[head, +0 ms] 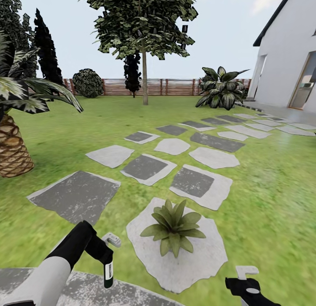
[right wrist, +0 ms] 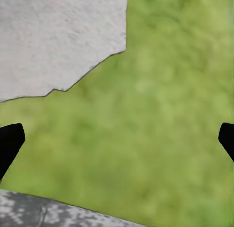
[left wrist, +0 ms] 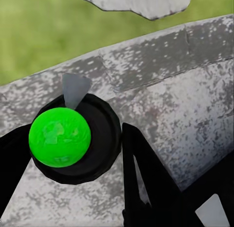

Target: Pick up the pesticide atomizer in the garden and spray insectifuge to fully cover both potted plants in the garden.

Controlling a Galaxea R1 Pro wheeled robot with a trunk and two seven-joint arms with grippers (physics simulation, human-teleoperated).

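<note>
While the robot stood at the rim of the patio, the left gripper was clamped on the atomizer, low at the left of the head view. The bottle hung upright, long axis vertical, base downward over the mottled stone. Its spray head was hidden in that view, and its nozzle pointed forward, toward the grass. The white label faced the camera.

From the left wrist view, the bottle was seen end-on: a bright green disc ringed by the dark body, held between the black fingers, with the pale nozzle tip projecting toward the grass.

A plant, a low rosette of pointed green leaves, stood on a pale slab just right of the atomizer, near but apart from it. No spray was visible on its leaves.

The right gripper was at the lower right of the head view, over the lawn, holding nothing. In the right wrist view its fingertips stood wide apart above grass and a slab corner.

Beyond lay stepping stones, a tree, a fence and a house.
</note>
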